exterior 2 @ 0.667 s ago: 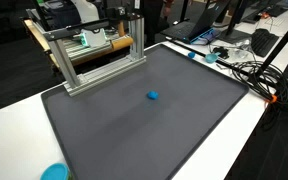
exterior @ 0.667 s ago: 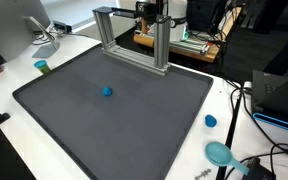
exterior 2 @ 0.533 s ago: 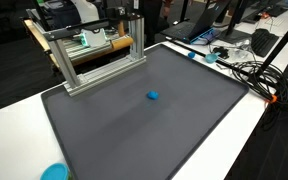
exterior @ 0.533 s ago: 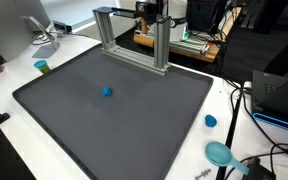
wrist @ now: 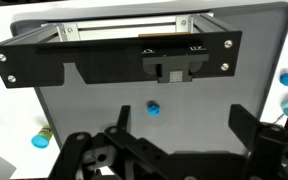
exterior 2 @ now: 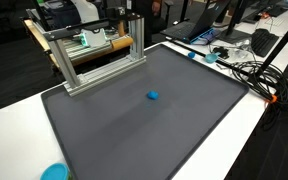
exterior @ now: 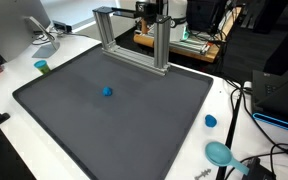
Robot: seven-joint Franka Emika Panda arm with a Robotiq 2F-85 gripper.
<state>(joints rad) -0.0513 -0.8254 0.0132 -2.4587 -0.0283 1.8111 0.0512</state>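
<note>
Hand (wrist: 164, 150) shows only in the wrist view, along the bottom edge. Its dark fingers (wrist: 246, 120) are spread wide, and the gap between them looks down on grey mat (wrist: 214, 90).

Blue piece (wrist: 153, 108): small, alone on the mat, clear of the hand. In the wrist view it sits just past the gap between the fingers, close to the hand's centre line, between the hand and the frame (wrist: 114, 55). It touches neither finger.

In both exterior views the blue piece (exterior: 107, 91) (exterior 2: 153, 96) lies near the middle of the mat (exterior: 134, 125) (exterior 2: 134, 135), well apart from every edge.

Frame (exterior: 134, 40) (exterior 2: 94, 55): metal posts and a crossbar, upright on the far edge of the mat. It looks black in the wrist view and fills the far part of that picture.

The mat lies on a white counter (exterior 2: 14, 125).

Off the mat, on the counter:
- Teal cup (exterior: 42, 67) by the mat's left corner in an exterior view, low left in the wrist view (wrist: 41, 141).
- Blue cap (exterior: 211, 121) just beside the mat's right edge.
- Teal scoop (exterior: 220, 153) nearer than the cap, among cables.

All three are well apart from the blue piece.
</note>
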